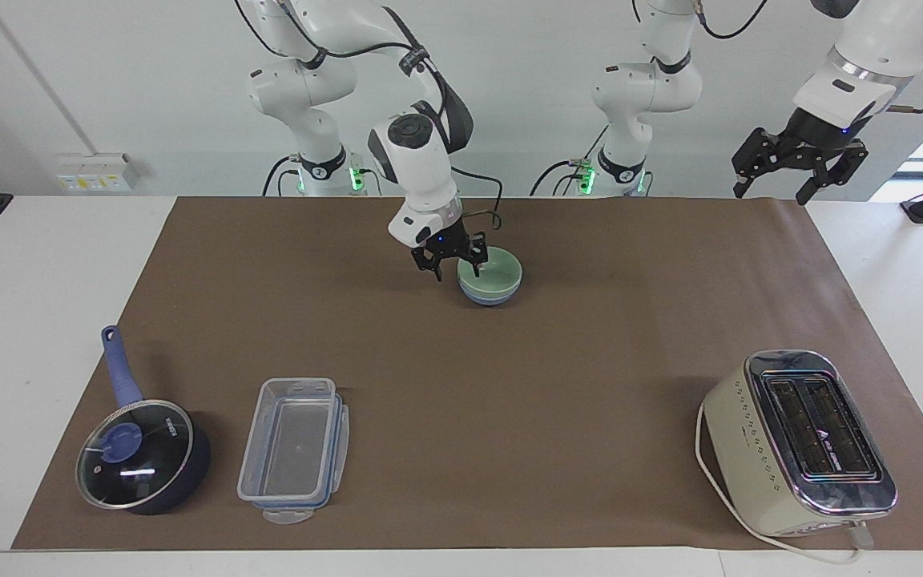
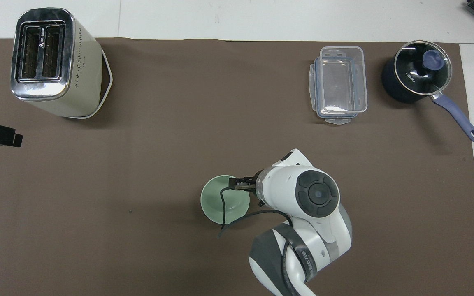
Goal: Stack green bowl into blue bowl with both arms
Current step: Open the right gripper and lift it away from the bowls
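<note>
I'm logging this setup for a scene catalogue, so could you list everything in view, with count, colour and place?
green bowl: 1, pale mint green, nested in the blue bowl, mid-table, near the robots.
blue bowl: 1, periwinkle blue, on the mat under the green bowl.
saucepan: 1, dark blue with glass lid, far from the robots at the right arm's end.
food container: 1, clear plastic, beside the saucepan.
toaster: 1, cream and chrome, far from the robots at the left arm's end.
mat: 1, brown, covering the table.
right pincer: 1, black, open, over the green bowl's rim.
left pincer: 1, black, open, waiting raised above the mat's corner at its own end.
</note>
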